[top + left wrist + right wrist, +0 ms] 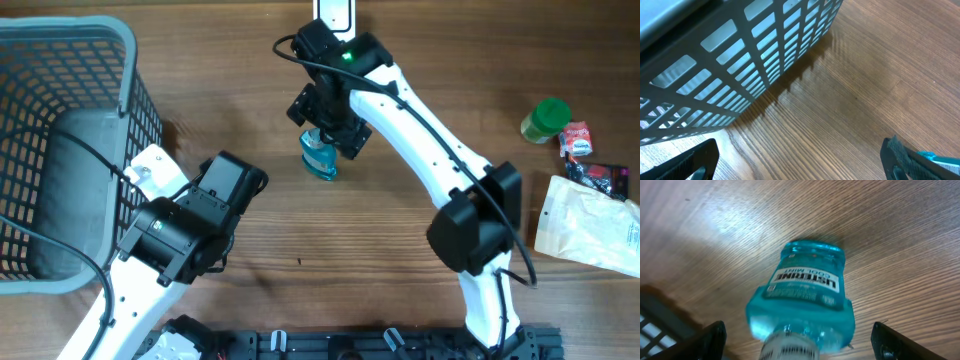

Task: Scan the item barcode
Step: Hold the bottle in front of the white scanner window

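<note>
- Wood table (300, 290) carries a blue mouthwash bottle (805, 292) near its middle; it stands upright.
- Right arm (420, 130) reaches over the bottle. Right jaws are spread wide, one on each side of the bottle, not touching it.
- Left arm (180, 235) sits well left of the bottle, beside a gray basket (125, 60). Left jaws are spread wide, holding nothing.
- Step in hand, judged: grasping the bottle; scan not yet done.
- Next move likely calls for pressing the right jaws onto the bottle's sides, lifting, then turning the barcode toward a reader.
- White device (335, 10) just beyond the bottle may be that reader; cannot tell.
- Barcode spot unclear; front label (805, 280) shows mainly the brand.
</note>
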